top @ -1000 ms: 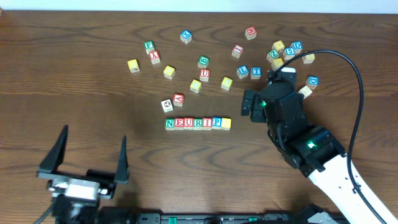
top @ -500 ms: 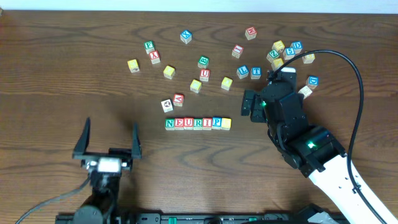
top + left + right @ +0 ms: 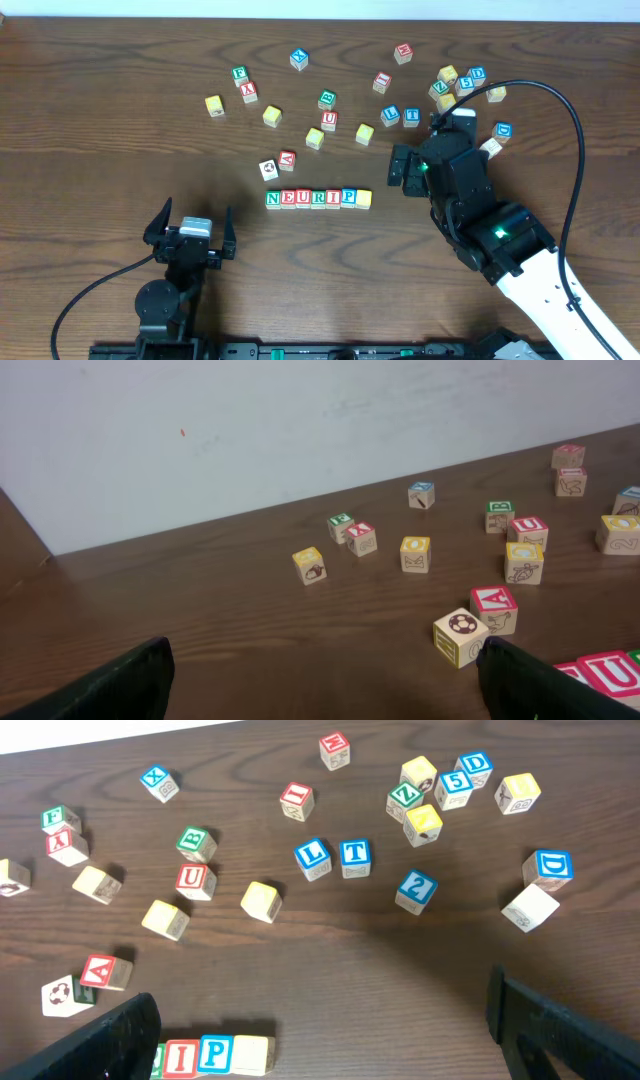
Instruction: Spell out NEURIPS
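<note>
The cubes N, E, U, R, I, P stand in a straight row (image 3: 310, 198) at the table's middle. A yellow cube (image 3: 364, 198) touches the P; its letter does not show. The right wrist view catches the row's end: I (image 3: 182, 1057), P (image 3: 215, 1053) and the yellow cube (image 3: 253, 1054). My left gripper (image 3: 193, 226) hovers open to the lower left of the row, holding nothing (image 3: 322, 670). My right gripper (image 3: 425, 160) stands open just right of the row, also holding nothing (image 3: 320, 1005).
Several loose letter cubes lie scattered behind the row, among them a red U (image 3: 329, 120), a red A (image 3: 287, 159), a football cube (image 3: 268, 170), blue L (image 3: 390, 115) and T (image 3: 411, 116). A cluster (image 3: 458, 82) sits at the back right.
My left gripper has swung right and sunk toward the table, closer to the row's left end. The right arm and the cubes have not moved.
</note>
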